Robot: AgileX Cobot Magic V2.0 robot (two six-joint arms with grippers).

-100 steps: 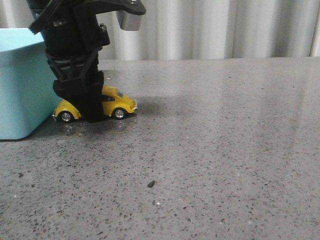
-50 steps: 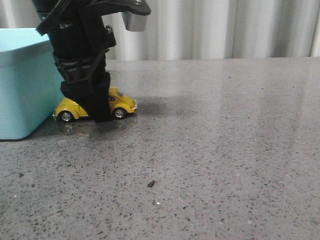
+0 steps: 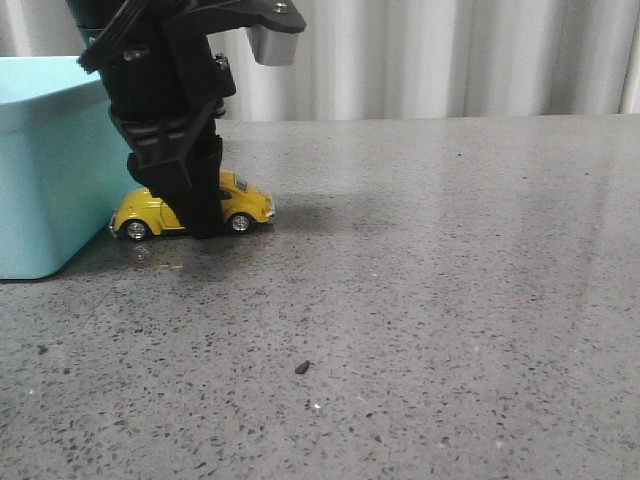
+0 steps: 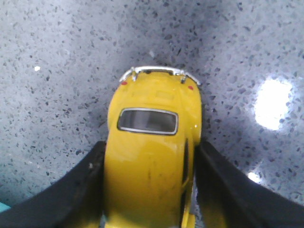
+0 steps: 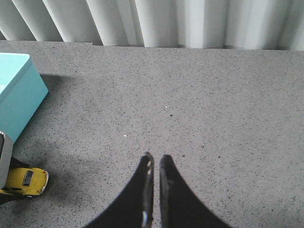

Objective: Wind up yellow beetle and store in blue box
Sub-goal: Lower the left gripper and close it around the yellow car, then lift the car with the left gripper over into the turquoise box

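Note:
The yellow beetle (image 3: 250,206) stands on its wheels on the grey table, right beside the blue box (image 3: 40,170). My left gripper (image 3: 203,226) comes down over its middle and is shut on its sides. In the left wrist view the beetle (image 4: 147,180) fills the gap between the black fingers (image 4: 80,194), its rear window and chrome bumper ahead of them. My right gripper (image 5: 155,157) is shut and empty above bare table. The right wrist view also shows the beetle (image 5: 26,179) and the box (image 5: 19,95) off to one side.
The speckled grey table (image 3: 450,300) stretches to the right of the beetle. A small dark speck (image 3: 301,368) lies on it near the front. A pleated white curtain (image 3: 450,60) closes the far edge.
My left gripper has shifted a little to the right along the beetle, and the beetle has crept slightly right with it. The box has not moved.

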